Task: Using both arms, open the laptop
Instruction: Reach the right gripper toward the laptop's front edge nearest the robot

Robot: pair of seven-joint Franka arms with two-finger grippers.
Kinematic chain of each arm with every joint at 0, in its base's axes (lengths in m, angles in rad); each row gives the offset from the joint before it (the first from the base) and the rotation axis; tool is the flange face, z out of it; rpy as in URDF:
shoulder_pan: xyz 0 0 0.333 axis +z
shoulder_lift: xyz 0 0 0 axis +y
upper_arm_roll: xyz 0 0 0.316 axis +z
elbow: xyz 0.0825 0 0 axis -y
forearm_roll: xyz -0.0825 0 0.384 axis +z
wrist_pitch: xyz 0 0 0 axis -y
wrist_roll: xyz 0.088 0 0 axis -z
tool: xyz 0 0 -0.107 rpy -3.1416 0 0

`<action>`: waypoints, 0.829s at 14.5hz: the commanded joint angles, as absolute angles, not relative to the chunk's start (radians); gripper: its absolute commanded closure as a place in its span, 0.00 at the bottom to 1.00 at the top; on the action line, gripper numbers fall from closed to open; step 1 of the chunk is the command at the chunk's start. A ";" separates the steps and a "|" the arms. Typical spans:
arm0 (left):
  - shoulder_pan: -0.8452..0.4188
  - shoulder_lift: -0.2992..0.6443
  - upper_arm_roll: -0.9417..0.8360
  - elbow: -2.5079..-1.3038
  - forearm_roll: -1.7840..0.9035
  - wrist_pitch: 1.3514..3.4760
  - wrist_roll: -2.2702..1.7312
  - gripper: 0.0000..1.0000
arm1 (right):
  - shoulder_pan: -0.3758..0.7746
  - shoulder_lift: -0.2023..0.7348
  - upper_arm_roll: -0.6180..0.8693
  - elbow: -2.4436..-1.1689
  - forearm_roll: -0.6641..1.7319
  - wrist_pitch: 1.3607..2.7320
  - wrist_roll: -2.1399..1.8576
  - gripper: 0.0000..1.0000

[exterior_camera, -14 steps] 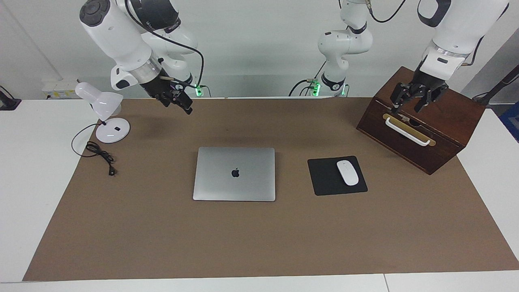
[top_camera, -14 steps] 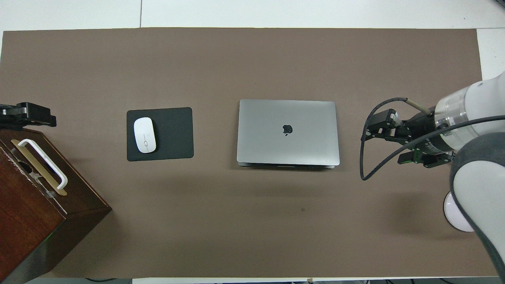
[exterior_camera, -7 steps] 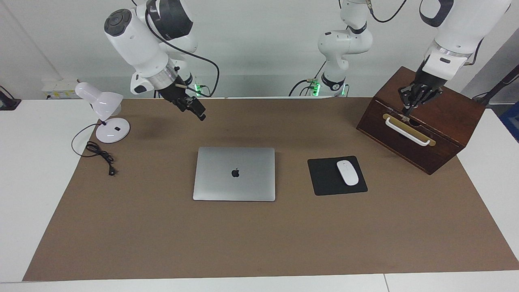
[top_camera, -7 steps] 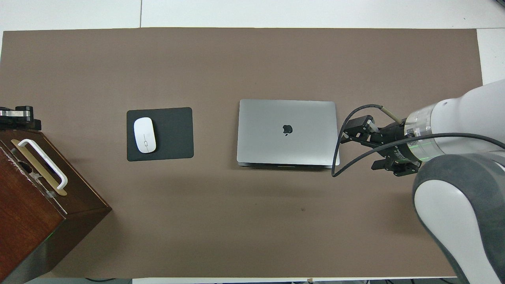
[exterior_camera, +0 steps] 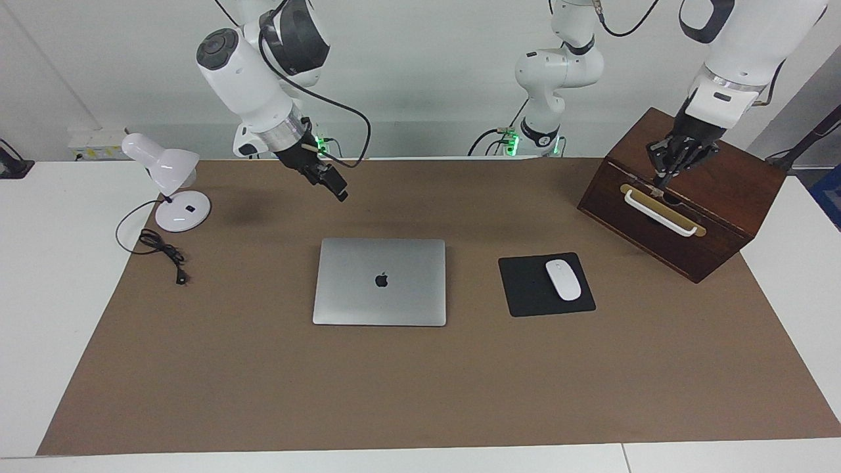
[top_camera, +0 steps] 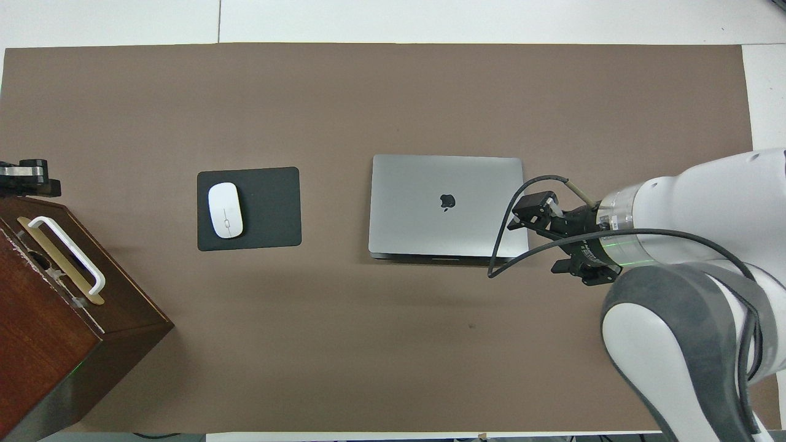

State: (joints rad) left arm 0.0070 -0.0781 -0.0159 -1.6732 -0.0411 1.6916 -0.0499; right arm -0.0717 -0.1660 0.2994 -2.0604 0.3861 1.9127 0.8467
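The laptop [exterior_camera: 380,281] [top_camera: 447,205] lies shut and flat at the middle of the brown mat, silver lid up with its dark logo showing. My right gripper [exterior_camera: 334,185] [top_camera: 532,209] hangs in the air over the mat, beside the laptop's edge toward the right arm's end, and touches nothing. My left gripper [exterior_camera: 660,184] [top_camera: 27,178] is shut, fingertips together, low over the top front edge of the wooden box [exterior_camera: 716,190]. Its tips point down at one end of the box's white handle [exterior_camera: 660,213]. I cannot tell if they touch it.
A white mouse [exterior_camera: 563,279] lies on a black mouse pad [exterior_camera: 525,289] between the laptop and the box. A white desk lamp [exterior_camera: 167,180] and its loose cable [exterior_camera: 161,249] stand toward the right arm's end. A third arm [exterior_camera: 558,72] stands at the robots' edge.
The right arm has swung from beside the lamp toward the laptop. The left gripper has gone from open to shut over the box and stayed there.
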 commanded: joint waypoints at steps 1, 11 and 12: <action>0.002 -0.095 -0.021 -1.715 -0.025 1.759 -0.044 1.00 | -0.080 -0.210 0.314 -2.112 0.422 1.951 0.874 0.00; -0.130 -0.285 -0.029 -2.187 -0.031 2.227 -0.023 1.00 | -0.080 -0.235 0.368 -2.200 0.512 2.113 1.023 0.00; -0.153 -0.299 -0.029 -2.227 -0.031 2.276 -0.021 1.00 | -0.080 -0.235 0.370 -2.213 0.549 2.155 1.028 0.00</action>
State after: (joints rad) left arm -0.1064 -0.2230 -0.0406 -2.0999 -0.0412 2.1692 -0.0311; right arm -0.0712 -0.1986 0.3604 -2.1597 0.4852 2.0840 0.9992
